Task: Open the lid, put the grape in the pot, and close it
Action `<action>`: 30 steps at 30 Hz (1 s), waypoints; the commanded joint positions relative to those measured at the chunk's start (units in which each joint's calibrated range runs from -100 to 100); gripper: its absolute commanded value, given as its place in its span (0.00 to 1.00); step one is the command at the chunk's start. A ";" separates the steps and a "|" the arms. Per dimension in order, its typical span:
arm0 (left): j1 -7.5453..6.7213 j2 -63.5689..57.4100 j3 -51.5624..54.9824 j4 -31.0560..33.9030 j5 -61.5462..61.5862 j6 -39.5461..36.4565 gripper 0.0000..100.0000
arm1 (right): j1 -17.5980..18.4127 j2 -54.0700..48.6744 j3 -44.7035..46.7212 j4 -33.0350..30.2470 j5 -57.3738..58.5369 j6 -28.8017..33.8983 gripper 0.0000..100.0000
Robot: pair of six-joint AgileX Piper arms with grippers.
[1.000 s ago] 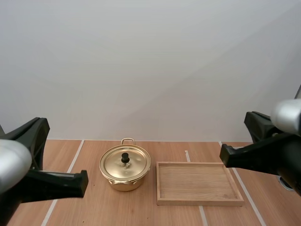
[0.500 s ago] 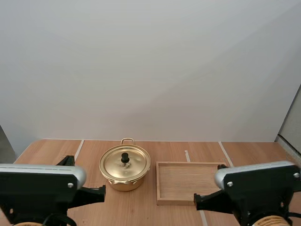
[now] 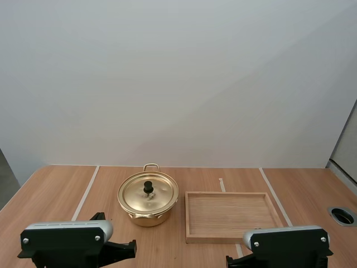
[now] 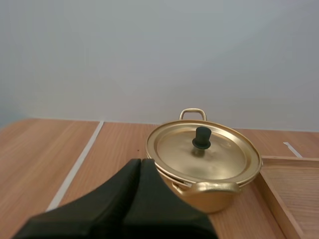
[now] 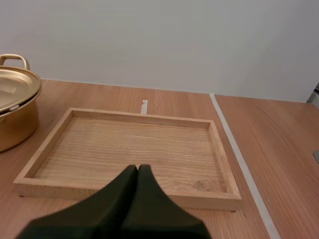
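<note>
So the gold pot (image 3: 148, 199) sits lidded beside an empty wooden tray (image 3: 234, 216), no grape anywhere, both the left gripper (image 4: 141, 172) and right gripper (image 5: 137, 177) pressed together on nothing: either pre-opening or already closed with it inside.

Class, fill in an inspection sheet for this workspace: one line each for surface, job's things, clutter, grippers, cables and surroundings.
Surface: wooden table with pale stripes.
Job's things: gold pot standing left of the wooden tray and apart from it; lid closed on the pot, black knob upright; no grapes seen.
Clutter: nothing seen; the tray is bare.
Grippers: left gripper shut on nothing, short of the pot; right gripper shut on nothing, at the tray's near rim.
Cables: nothing seen.
Surroundings: plain pale wall.
</note>
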 commanded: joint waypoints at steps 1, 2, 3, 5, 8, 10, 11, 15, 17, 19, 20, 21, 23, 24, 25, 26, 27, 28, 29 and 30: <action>0.00 -0.17 0.24 -1.97 3.51 -1.08 0.00 | -0.62 -0.31 0.00 0.10 0.18 1.58 0.00; 0.31 -0.17 0.24 -1.97 3.51 -1.08 0.00 | -0.62 -0.31 0.00 0.10 0.18 1.58 0.00; 0.64 -0.17 0.24 -1.97 3.51 -1.08 0.00 | -0.62 -0.31 0.00 0.10 0.18 1.58 0.00; 1.34 -0.17 0.24 -1.97 2.85 -1.08 0.00 | -0.62 -0.31 0.00 0.10 0.02 1.56 0.00; 1.46 -0.17 0.24 -1.83 2.53 -1.08 0.00 | -0.62 -0.31 0.00 0.10 -0.18 1.56 0.00; 1.46 -0.17 0.24 -1.83 2.16 -1.08 0.00 | -0.62 -0.31 0.00 0.10 -0.18 1.56 0.00; 1.46 -0.17 0.24 -1.83 2.16 -1.08 0.00 | -0.62 -0.31 0.00 0.10 -0.18 1.56 0.00; 1.46 -0.17 0.24 -1.83 2.16 -1.08 0.00 | -0.62 -0.31 0.00 0.10 -0.18 1.56 0.00; 1.46 -0.17 0.24 -1.83 2.16 -1.08 0.00 | -0.62 -0.31 0.00 0.10 -0.18 1.56 0.00; 1.46 -0.17 0.24 -1.83 2.16 -1.08 0.00 | -0.62 -0.31 0.00 0.10 -0.18 1.56 0.00; 1.46 -0.17 0.24 -1.83 2.16 -1.08 0.00 | -0.62 -0.31 0.00 0.10 -0.18 1.56 0.00; 1.46 -0.17 0.24 -1.83 2.16 -1.08 0.00 | -0.62 -0.31 0.00 0.10 -0.18 1.56 0.00; 1.46 -0.17 0.24 -1.83 2.16 -1.08 0.00 | -0.62 -0.31 0.00 0.10 -0.18 1.56 0.00; 1.46 -0.17 0.24 -1.83 2.16 -1.08 0.00 | -0.62 -0.31 0.00 0.10 -0.18 1.56 0.00; 1.46 -0.17 0.24 -1.83 2.16 -1.08 0.00 | -0.62 -0.31 0.00 0.10 -0.18 1.56 0.00; 1.46 -0.17 0.24 -1.83 2.16 -1.08 0.00 | -0.62 -0.31 0.00 0.10 -0.18 1.56 0.00; 1.46 -0.17 0.24 -1.83 2.16 -1.08 0.00 | -0.62 -0.31 0.00 0.10 -0.18 1.56 0.00; 1.46 -0.17 0.24 -1.83 2.16 -1.08 0.00 | -0.62 -0.31 0.00 0.10 -0.18 1.56 0.00; 1.46 -0.17 0.24 -1.83 2.16 -1.08 0.00 | -0.62 -0.31 0.00 0.10 -0.18 1.56 0.00; 1.46 -0.17 0.24 -1.83 2.16 -1.08 0.00 | -0.62 -0.31 0.00 0.10 -0.18 1.56 0.00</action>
